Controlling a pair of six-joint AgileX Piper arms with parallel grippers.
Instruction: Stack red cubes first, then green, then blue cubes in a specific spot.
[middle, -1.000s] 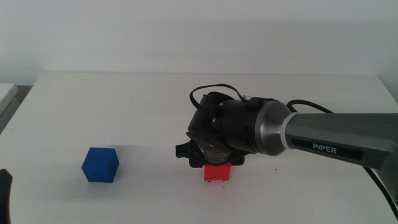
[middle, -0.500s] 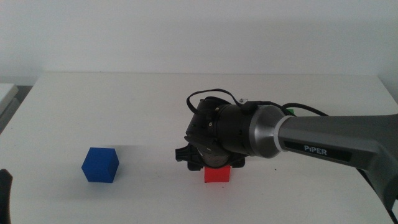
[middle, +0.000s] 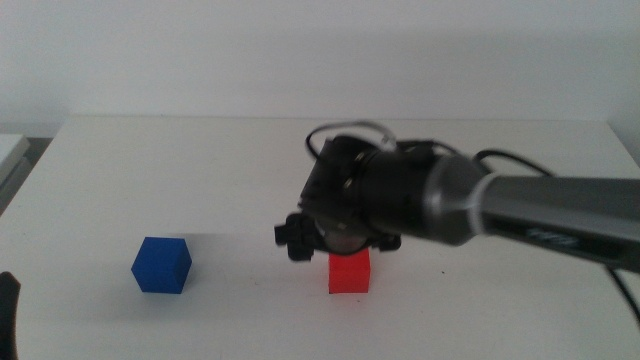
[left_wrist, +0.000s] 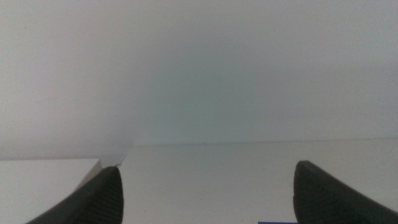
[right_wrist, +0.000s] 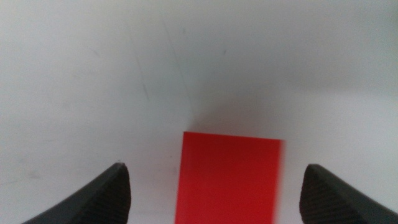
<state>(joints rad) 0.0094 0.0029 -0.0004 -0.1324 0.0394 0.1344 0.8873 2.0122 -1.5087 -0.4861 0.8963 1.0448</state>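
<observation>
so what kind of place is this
Probably a robotics lab bench: a bare white table against a blank wall, a small matte red cube and blue cube, and the right gripper above the red one.

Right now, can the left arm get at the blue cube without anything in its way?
Probably yes: the blue cube stands alone, and the left gripper waits nearby, jaws open. The right gripper is over the red cube.

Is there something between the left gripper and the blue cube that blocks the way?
Nothing visible does. The left gripper waits at the table's near left edge, jaws open, and only bare white table lies between it and the blue cube.
</observation>
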